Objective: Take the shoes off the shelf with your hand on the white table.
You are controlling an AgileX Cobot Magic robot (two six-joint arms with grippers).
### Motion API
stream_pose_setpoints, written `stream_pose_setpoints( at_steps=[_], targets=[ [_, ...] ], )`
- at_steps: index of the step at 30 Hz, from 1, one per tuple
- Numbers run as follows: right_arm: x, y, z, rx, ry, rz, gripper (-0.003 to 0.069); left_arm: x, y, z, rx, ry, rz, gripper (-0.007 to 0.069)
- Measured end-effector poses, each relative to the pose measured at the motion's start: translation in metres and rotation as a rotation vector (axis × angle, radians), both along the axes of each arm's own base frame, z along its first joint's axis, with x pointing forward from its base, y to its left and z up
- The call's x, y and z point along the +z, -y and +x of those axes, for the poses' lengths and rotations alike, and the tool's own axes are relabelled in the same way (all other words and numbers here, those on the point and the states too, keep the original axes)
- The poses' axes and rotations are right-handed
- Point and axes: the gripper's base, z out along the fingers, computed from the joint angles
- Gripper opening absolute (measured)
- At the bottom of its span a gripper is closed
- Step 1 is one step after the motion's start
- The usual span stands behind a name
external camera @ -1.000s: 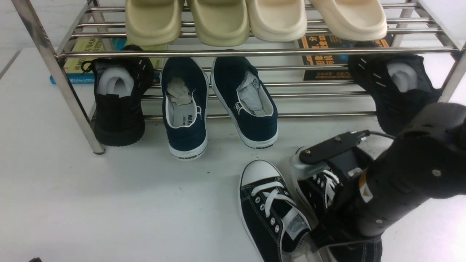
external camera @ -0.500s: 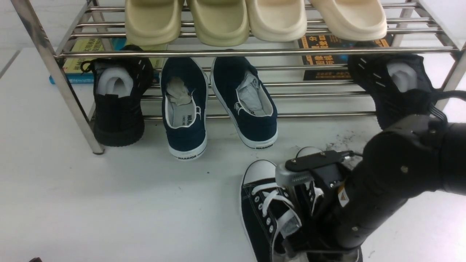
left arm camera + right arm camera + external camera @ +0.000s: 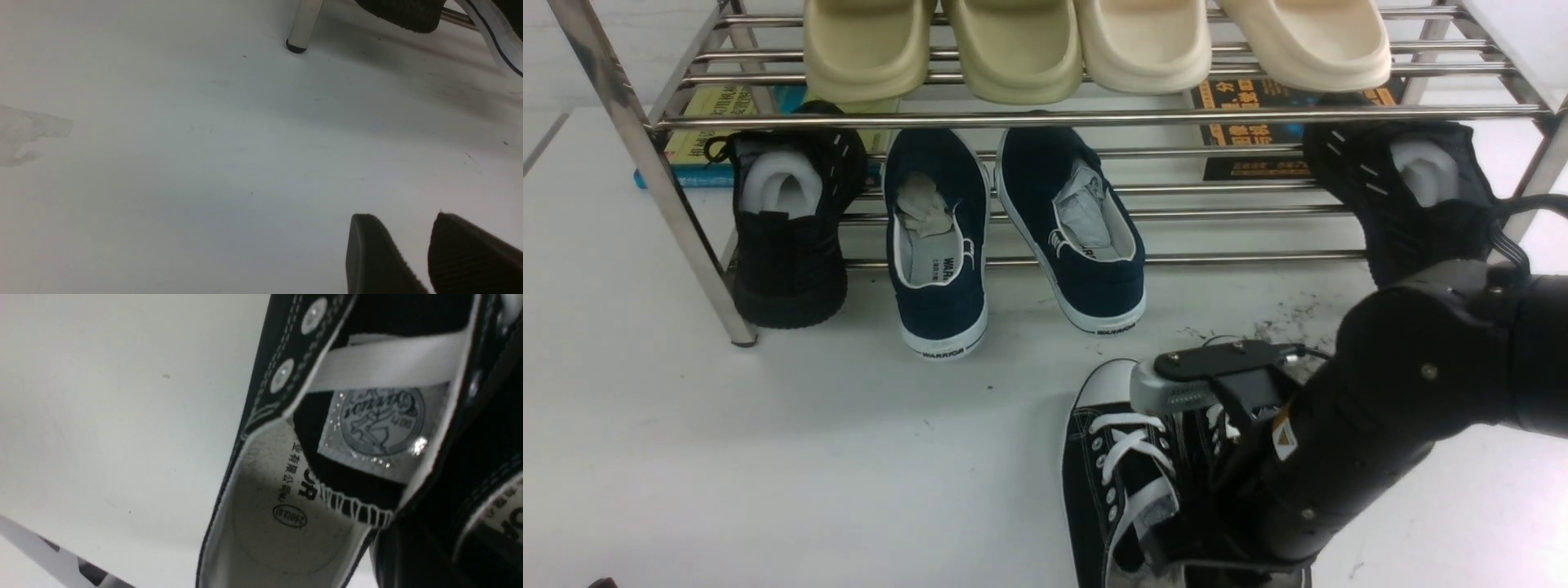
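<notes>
The shoes, black canvas with white laces and toe caps, stand side by side on the white table point(image 3: 768, 457) in front of the shelf point(image 3: 686, 212). The left shoe point(image 3: 1115, 465) shows plainly; the right shoe point(image 3: 1217, 420) is mostly behind my right arm. My right gripper point(image 3: 1225, 523) reaches down at the shoes' collars. In the right wrist view a dark finger point(image 3: 408, 555) sits between the left shoe's insole point(image 3: 278, 522) and the right shoe's collar point(image 3: 502, 514); how its jaws stand is hidden. My left gripper point(image 3: 402, 216) hovers open over bare table.
The top tier holds beige slippers point(image 3: 1013, 49). On the lower tier sit navy WARRIOR shoes point(image 3: 935, 245) and all-black knit sneakers point(image 3: 788, 229) point(image 3: 1413, 196). Books point(image 3: 1258, 122) lie behind the rack. Dark scuffs point(image 3: 1282, 318) mark the table. A shelf leg point(image 3: 300, 28) stands ahead of the left gripper.
My right arm has come down and toward the near edge, turning the pair of shoes a little. The right shoe is now more covered by the arm.
</notes>
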Motion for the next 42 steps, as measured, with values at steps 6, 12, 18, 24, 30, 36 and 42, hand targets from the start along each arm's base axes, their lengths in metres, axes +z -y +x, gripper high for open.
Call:
stream_pose_setpoints(
  at_steps=[6,12,18,24,30,36,42],
  targets=[
    [0.006,0.001,-0.005,0.016,-0.044,-0.006,0.0400,0.000,0.000,0.000,0.000,0.000,0.000,0.0242],
    [0.041,0.005,-0.007,0.123,-0.025,-0.044,0.0519,0.000,0.000,0.000,0.000,0.000,0.000,0.0242],
    [0.090,0.022,-0.007,0.244,0.123,-0.149,0.0420,0.000,0.000,0.000,0.000,0.000,0.000,0.0242],
    [0.123,0.048,-0.016,0.246,0.308,-0.211,0.0171,0.000,0.000,0.000,0.000,0.000,0.000,0.0242],
    [0.170,0.086,-0.051,0.208,0.488,-0.135,-0.0013,0.000,0.000,0.000,0.000,0.000,0.000,0.0242],
    [0.194,0.127,-0.094,0.171,0.624,-0.043,-0.0015,0.000,0.000,0.000,0.000,0.000,0.000,0.0242],
    [0.164,0.181,-0.151,0.138,0.747,0.035,-0.0011,0.000,0.000,0.000,0.000,0.000,0.000,0.0242]
  ],
)
